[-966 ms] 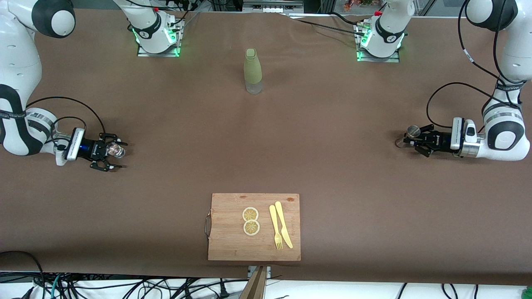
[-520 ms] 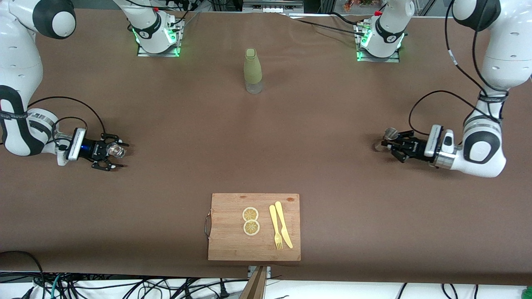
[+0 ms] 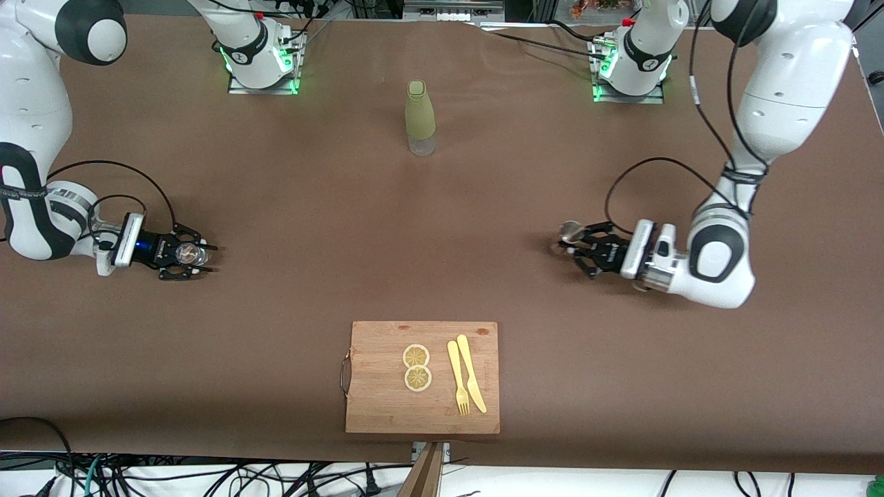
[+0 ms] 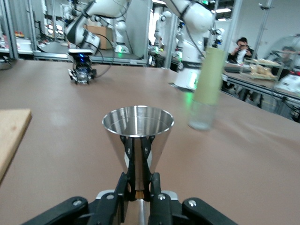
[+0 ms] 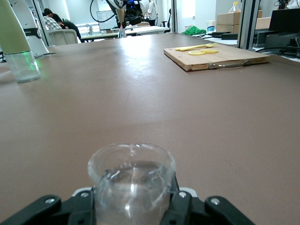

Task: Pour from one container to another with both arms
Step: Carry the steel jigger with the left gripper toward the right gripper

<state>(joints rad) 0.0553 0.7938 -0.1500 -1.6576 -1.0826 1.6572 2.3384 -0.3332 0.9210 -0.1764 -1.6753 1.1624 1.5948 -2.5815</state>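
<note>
Brown cloth-covered surface point(image 3: 442, 241), both arm bases along its edge farthest from the front camera.

Nearest the front camera, mid-surface: wooden cutting board point(image 3: 423, 377) carrying two lemon slices point(image 3: 417, 367) plus a yellow fork point(image 3: 457, 377) and knife point(image 3: 471, 373). None of it looks involved in the pour.

Farther up, note the two containers, well apart. Toward the right arm's end, your right pincer point(image 3: 185, 252) brackets a clear glass point(image 5: 131, 178) that stands low on the surface; fingers sit just beside its wall. I cannot tell whether they have gripped it.

Toward the left arm's end, your left pincer point(image 3: 579, 247) is clamped fully on the narrow waist of a steel jigger point(image 4: 138, 126), cup mouth up. Judgement: held upright so nothing spills before the tilt.

Farthest, between the bases: green-sleeved bottle point(image 3: 420, 117), upright, untouched.

Judgement: bring jigger and glass together next; no pouring started.
</note>
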